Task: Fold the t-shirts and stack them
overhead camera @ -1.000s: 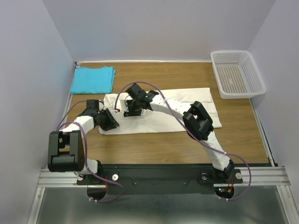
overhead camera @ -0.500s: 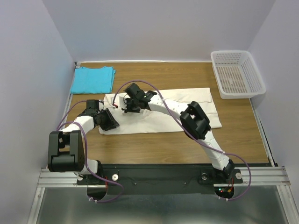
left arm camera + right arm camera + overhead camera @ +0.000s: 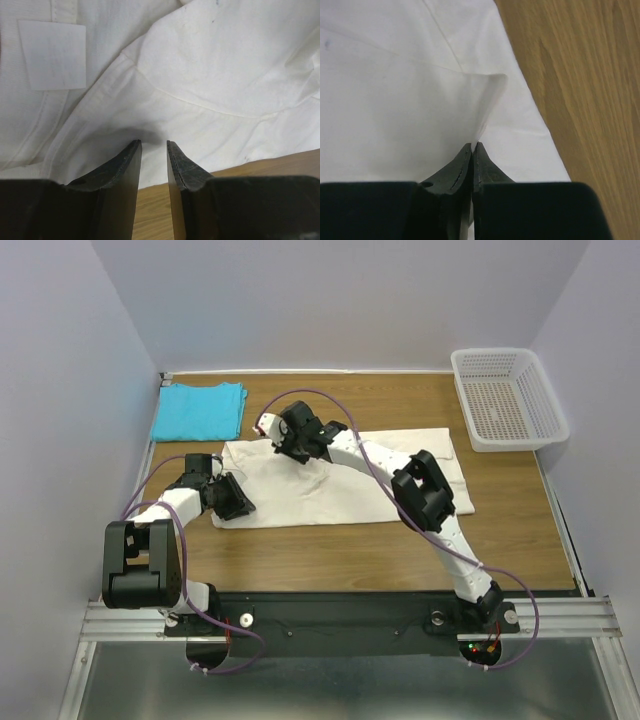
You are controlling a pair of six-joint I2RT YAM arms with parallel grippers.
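The cream-white t-shirt (image 3: 350, 495) lies spread across the middle of the wooden table. My right gripper (image 3: 300, 452) is over its back left part, shut on a pinched fold of the white cloth (image 3: 487, 100), which rises from the fingertips (image 3: 472, 144). My left gripper (image 3: 240, 507) rests at the shirt's near left corner, open. Bare wood shows between its fingers, and the shirt's hem (image 3: 150, 100) lies just behind the tips (image 3: 153, 142). The turquoise t-shirt (image 3: 200, 410) lies folded in the far left corner.
A white mesh basket (image 3: 508, 398) stands at the far right corner. White walls close in the table at the left, back and right. Bare wood (image 3: 400, 540) runs along the near side of the shirt.
My right gripper shut on the cream-white shirt and moved back, pulling a fold of cloth up with it. The left arm has stayed put.
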